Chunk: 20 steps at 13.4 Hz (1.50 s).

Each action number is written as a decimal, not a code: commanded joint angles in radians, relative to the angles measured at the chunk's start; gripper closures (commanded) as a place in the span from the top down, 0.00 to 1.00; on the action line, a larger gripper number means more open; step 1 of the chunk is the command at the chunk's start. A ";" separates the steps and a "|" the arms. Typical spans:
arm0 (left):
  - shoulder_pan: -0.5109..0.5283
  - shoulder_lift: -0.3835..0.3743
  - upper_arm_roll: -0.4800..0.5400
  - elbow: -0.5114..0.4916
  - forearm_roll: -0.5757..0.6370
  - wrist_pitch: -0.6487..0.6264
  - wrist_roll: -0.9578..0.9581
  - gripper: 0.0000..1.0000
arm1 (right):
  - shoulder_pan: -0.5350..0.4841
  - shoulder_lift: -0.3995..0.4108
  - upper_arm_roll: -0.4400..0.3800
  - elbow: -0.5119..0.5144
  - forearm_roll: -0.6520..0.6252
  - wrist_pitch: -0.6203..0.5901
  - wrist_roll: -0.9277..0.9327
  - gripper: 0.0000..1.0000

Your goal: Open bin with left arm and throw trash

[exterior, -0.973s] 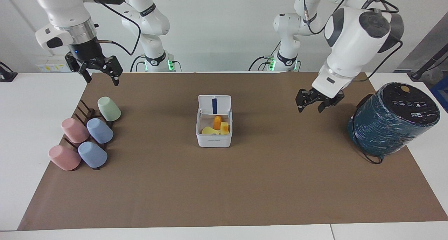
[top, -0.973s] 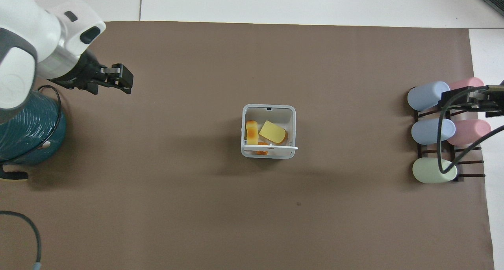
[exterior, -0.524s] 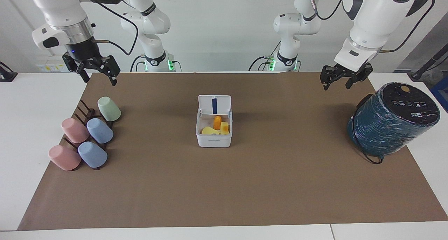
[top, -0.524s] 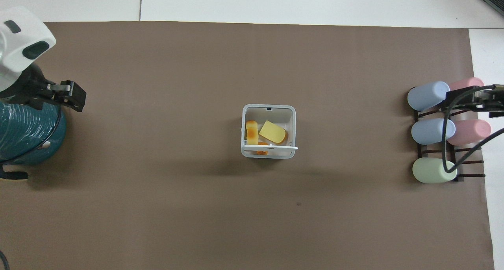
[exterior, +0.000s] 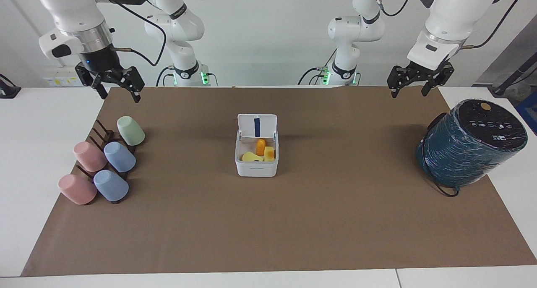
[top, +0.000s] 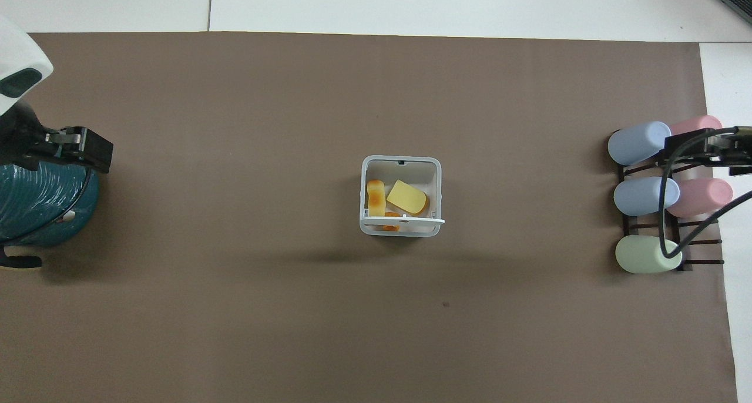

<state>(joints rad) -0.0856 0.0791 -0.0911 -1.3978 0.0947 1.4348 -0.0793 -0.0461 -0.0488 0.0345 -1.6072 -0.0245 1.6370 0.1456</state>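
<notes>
Brown worktop (exterior: 335, 221): bin (exterior: 256, 165) open, trash (exterior: 260, 153) inside; left gripper (exterior: 418, 81) at two o'clock, right gripper (exterior: 112, 82) at ten, fingers spread, empty; park gently.

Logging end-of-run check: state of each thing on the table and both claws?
bin: lid up, open
trash: three pieces inside the bin
left claw: open, empty, raised over the mat's edge at the robots' end
right claw: open, empty, raised, waiting
cups: five, tilted on the rack
teal cylinder: upright, wrapped
</notes>
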 commanded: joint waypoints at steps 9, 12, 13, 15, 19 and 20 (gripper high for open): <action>0.090 -0.088 -0.016 -0.179 -0.039 0.193 0.046 0.89 | 0.040 -0.011 -0.039 -0.005 0.015 -0.011 -0.026 1.00; 0.092 -0.090 -0.018 -0.184 -0.039 0.199 0.047 0.97 | 0.043 -0.011 -0.035 -0.005 0.015 -0.011 -0.027 1.00; 0.086 -0.090 -0.016 -0.185 -0.039 0.199 0.047 1.00 | 0.043 -0.011 -0.035 -0.005 0.015 -0.011 -0.027 1.00; 0.084 -0.091 -0.016 -0.185 -0.039 0.197 0.055 1.00 | 0.043 -0.011 -0.035 -0.005 0.015 -0.011 -0.027 1.00; 0.083 -0.091 -0.016 -0.185 -0.039 0.193 0.061 1.00 | 0.043 -0.011 -0.035 -0.005 0.015 -0.011 -0.027 1.00; 0.083 -0.091 -0.018 -0.185 -0.039 0.193 0.059 1.00 | 0.043 -0.011 -0.035 -0.005 0.015 -0.011 -0.027 1.00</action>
<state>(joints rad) -0.0094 0.0247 -0.1069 -1.5388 0.0698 1.6091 -0.0357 -0.0055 -0.0488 0.0078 -1.6072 -0.0241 1.6370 0.1455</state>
